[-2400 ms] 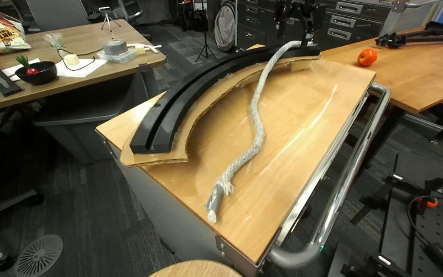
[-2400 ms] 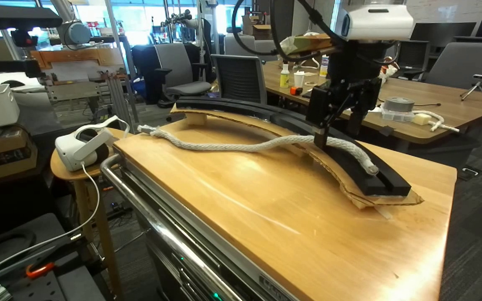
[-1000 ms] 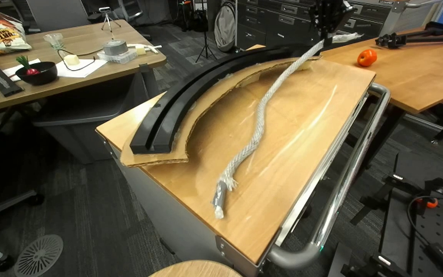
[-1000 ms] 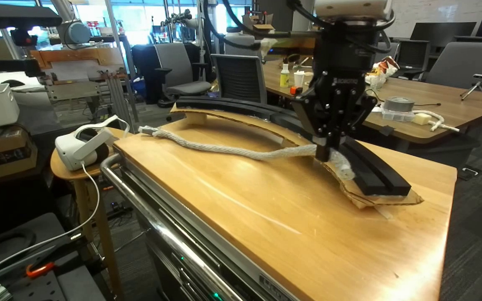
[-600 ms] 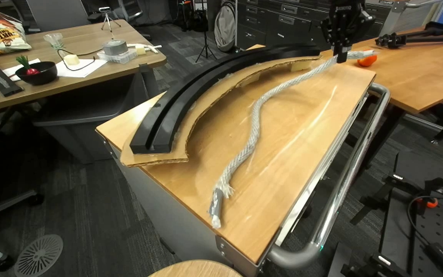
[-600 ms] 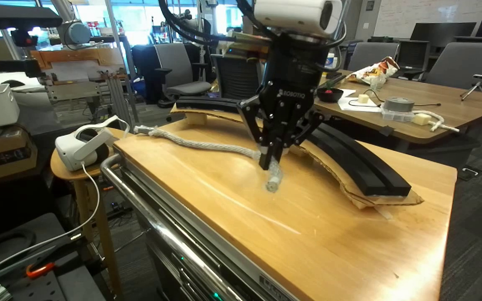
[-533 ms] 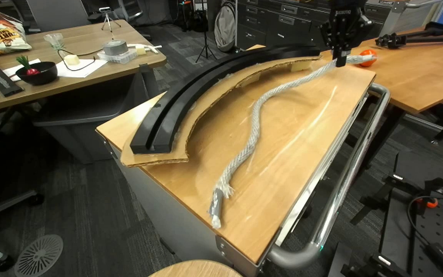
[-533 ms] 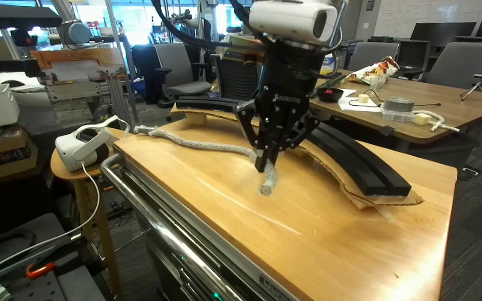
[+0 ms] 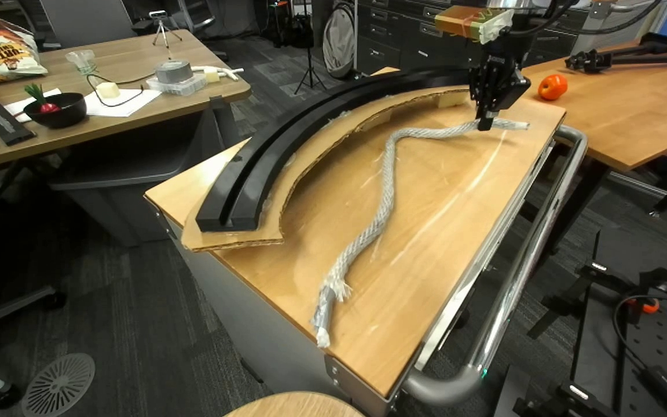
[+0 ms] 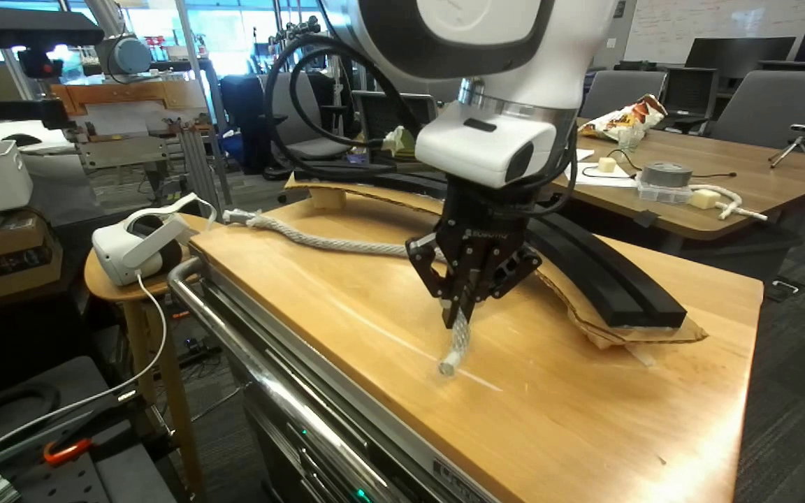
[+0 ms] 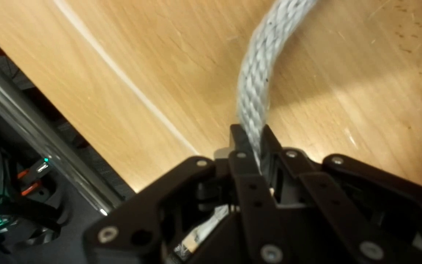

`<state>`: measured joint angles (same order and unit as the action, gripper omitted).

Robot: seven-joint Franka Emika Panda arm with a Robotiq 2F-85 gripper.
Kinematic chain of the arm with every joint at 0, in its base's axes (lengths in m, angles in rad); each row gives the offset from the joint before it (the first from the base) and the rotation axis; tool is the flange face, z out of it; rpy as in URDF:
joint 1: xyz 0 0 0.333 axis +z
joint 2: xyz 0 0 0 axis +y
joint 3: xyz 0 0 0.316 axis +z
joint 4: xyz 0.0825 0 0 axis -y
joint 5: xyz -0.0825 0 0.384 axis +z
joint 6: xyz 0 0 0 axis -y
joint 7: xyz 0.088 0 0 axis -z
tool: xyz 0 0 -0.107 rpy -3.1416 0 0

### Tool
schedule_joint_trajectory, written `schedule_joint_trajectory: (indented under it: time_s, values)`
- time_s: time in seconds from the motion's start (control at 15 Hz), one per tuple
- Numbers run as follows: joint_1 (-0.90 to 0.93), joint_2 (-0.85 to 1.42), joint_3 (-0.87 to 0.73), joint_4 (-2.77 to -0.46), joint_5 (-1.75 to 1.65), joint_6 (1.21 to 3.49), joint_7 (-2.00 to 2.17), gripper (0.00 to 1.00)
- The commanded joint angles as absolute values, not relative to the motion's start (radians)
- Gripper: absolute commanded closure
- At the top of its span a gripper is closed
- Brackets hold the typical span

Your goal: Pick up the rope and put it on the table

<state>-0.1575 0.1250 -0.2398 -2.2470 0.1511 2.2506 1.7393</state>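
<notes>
The rope [image 9: 388, 185] is grey-white and braided, lying in a bend across the wooden table [image 9: 455, 202]. Its frayed, grey-taped end [image 10: 243, 217] reaches the table's edge. Close to the opposite end, my gripper [image 10: 455, 318] is shut on the rope, and a short free tip sticks out past the fingers. In the wrist view the rope [image 11: 256, 77] runs up from between the fingertips of my gripper [image 11: 252, 137], with its shadow on the wood. The held part appears low over the tabletop; whether it touches is hard to tell.
A curved black track [image 9: 310, 127] on cardboard supports stands along the table's far side. A metal tube rail [image 9: 519, 278] runs beside the long edge. An orange-toned table [image 9: 629, 110] with a red-orange fruit [image 9: 553, 87] adjoins it. A stool bears a white headset [image 10: 140, 241].
My gripper has carried the rope's held end off the black track, toward the rail side, and lowered it close to the tabletop. The taped end has shifted slightly.
</notes>
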Motion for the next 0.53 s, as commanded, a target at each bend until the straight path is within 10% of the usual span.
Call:
schedule_joint_trajectory:
  time_s: [0.0,0.07,0.47]
  values:
    - [-0.175,0.148,-0.236,-2.261,0.183,2.318,1.717,0.96]
    - [-0.178,0.152,-0.240,-2.261,0.176,2.325,1.720,0.69]
    - [-0.206,-0.035,-0.280,-2.318,0.096,2.310,1.722,0.24]
